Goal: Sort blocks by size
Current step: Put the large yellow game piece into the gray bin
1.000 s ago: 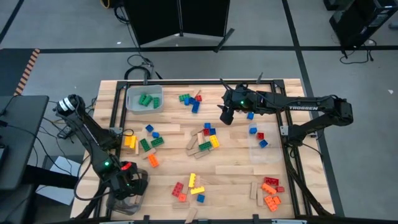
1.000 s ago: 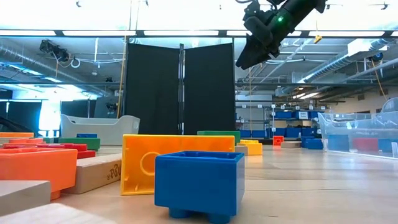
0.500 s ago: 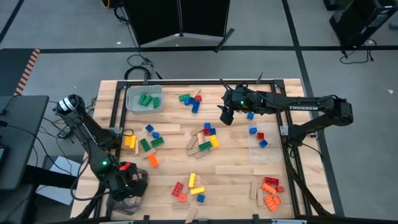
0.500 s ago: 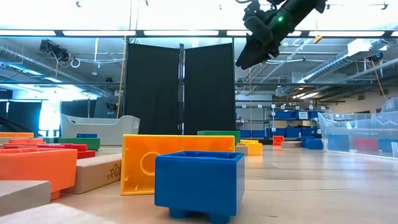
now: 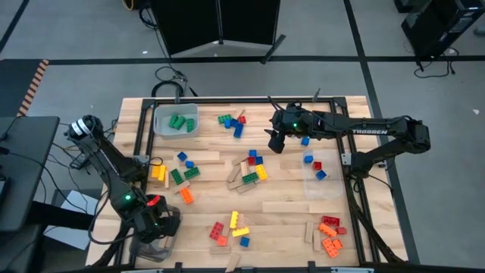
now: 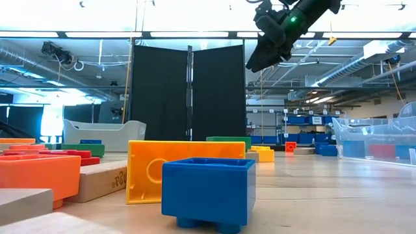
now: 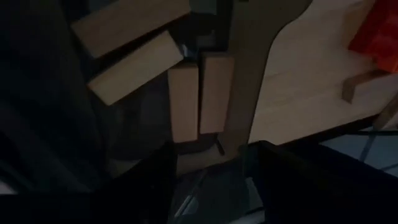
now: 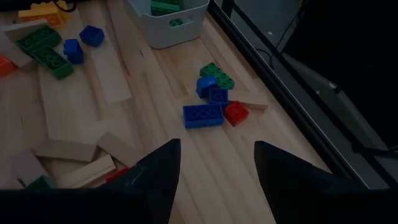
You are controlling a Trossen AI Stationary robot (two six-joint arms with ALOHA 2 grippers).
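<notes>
Across the table (image 5: 288,196) most blocks lie loose, so sorting looks only partly done.

Sorted so far, by the look of it:
- green bricks (image 5: 179,121) in the grey bin (image 5: 160,114), at the far corner on the left arm's side.
- wooden pieces (image 7: 194,99) stacked in a clear bin (image 5: 140,249) directly under the left gripper (image 5: 155,226); two lie side by side, others slant across them.
- a few red and blue bricks (image 5: 316,167) in a clear tray (image 5: 332,182), just beyond the right gripper (image 5: 276,141) toward its arm's base.

Left to do:
- centre cluster (image 5: 253,170), mixed colours and wood, just below the right gripper on the near side.
- small blue, green and red group (image 8: 214,101) ahead of the right gripper, toward the grey bin.
- yellow, green, blue and orange bricks (image 5: 176,173) between the left gripper and the grey bin.
- red, yellow and orange pieces (image 5: 229,228) beside the left gripper, toward the table's middle.
- orange and red heap (image 5: 330,233) at the near corner, well apart from both grippers.
- long wooden planks (image 5: 286,207) scattered among these.

Grippers: the right one hangs high above the table, fingers (image 8: 157,180) parted, nothing between them. The left one sits low over the clear bin, fingers (image 7: 146,183) parted and empty.

Judgement: under half sorted; the bulk is untouched.
</notes>
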